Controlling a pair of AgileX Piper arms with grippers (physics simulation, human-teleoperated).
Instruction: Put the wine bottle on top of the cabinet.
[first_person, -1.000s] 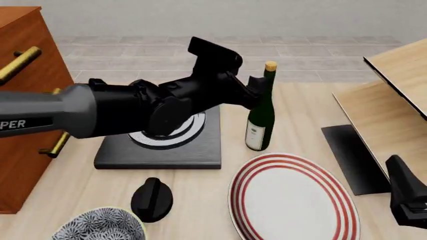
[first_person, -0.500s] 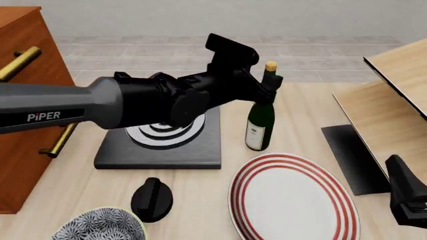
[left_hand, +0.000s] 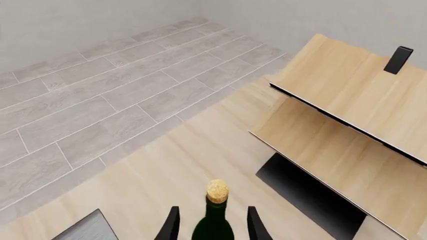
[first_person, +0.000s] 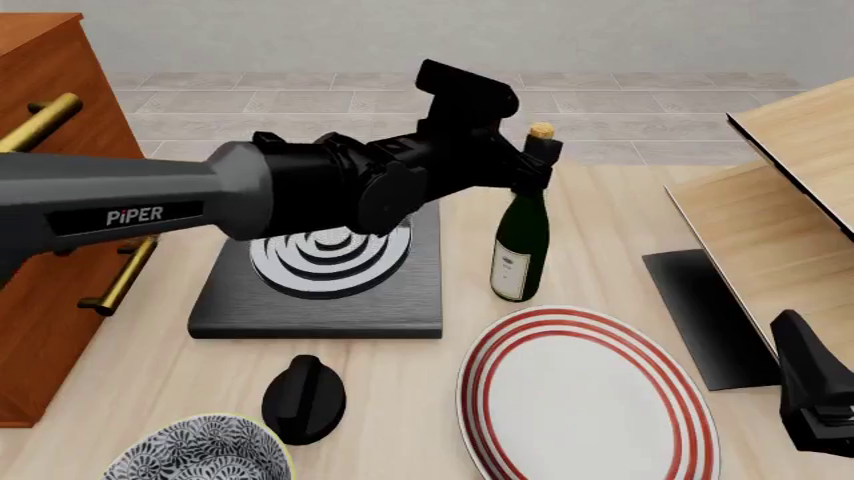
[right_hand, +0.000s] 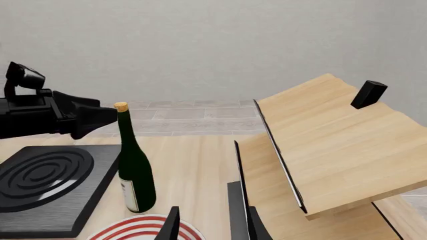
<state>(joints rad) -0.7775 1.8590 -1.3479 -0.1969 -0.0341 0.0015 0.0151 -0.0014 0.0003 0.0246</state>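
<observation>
Your left hand (left_hand: 212, 225) sits spread around the wine bottle (first_person: 521, 245) neck, not clamped yet I think. The bottle stands upright mid-desk, beside the hob (first_person: 327, 275). Squeeze that high and it might tip onto the striped plate (first_person: 581, 395).

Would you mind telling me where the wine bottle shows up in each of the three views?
Front view: wine bottle upright at centre, behind the striped plate.
Left wrist view: only its cork and neck, at the bottom edge between the fingers.
Right wrist view: left of centre, full height.
Shared landmark: the pale wood structure.
</observation>
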